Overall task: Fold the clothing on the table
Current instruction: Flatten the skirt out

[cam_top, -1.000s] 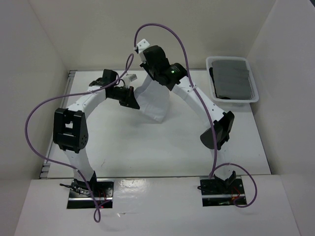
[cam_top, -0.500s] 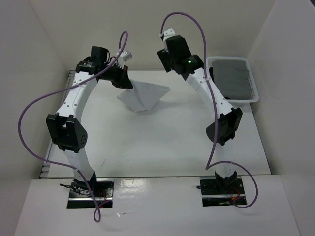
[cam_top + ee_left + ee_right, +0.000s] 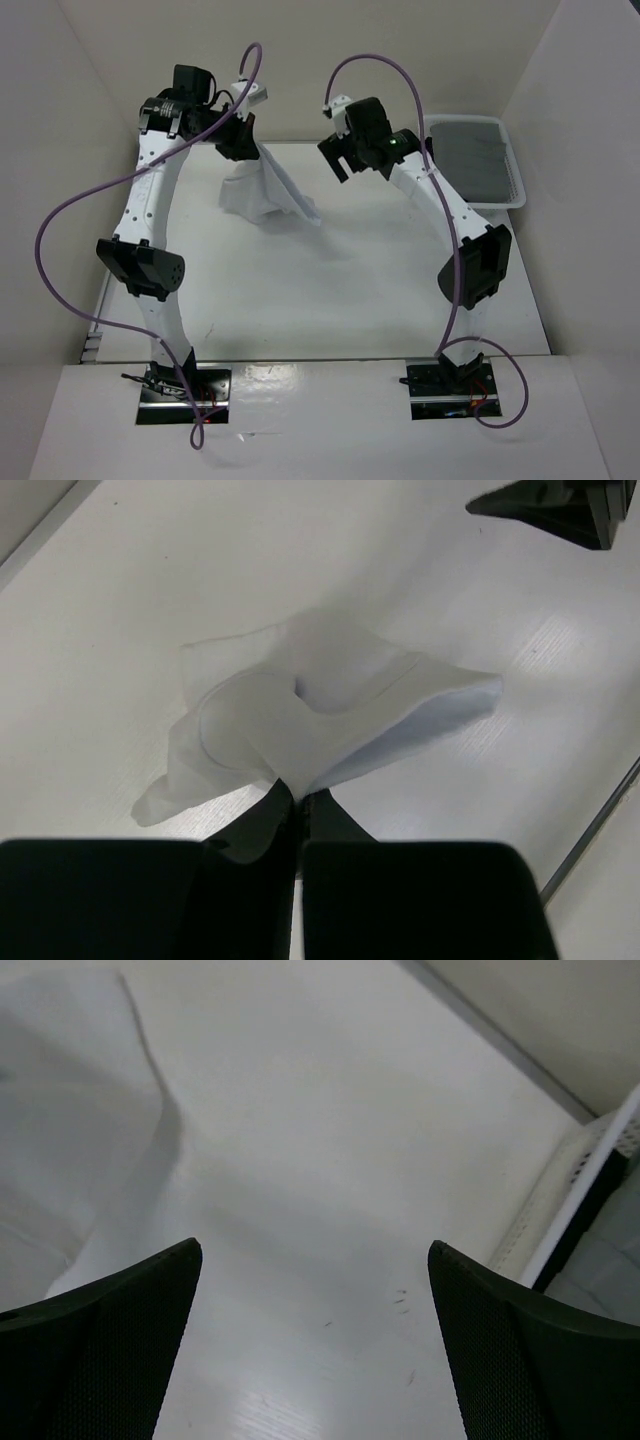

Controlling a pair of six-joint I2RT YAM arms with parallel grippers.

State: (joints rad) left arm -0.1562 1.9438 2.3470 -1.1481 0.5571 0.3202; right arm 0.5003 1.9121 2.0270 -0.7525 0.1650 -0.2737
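Clothing [image 3: 262, 195] left of centre toward back of table [image 3: 330, 290], bunched and crumpled. Pinched at upper edge by left gripper [image 3: 243, 140], jaws pressed together on the fabric. Hanging from pinch, long axis steeply tilted, lower end trailing on tabletop toward the right arm. Right gripper [image 3: 338, 160] spread wide, near the fabric, not touching it.

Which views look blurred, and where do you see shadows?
Left wrist: the left claw is a dark blur, the clothing fairly sharp. Right wrist: clothing out of focus, its soft shadow on the table, the right claw dark. Top external: even light, all sharp.
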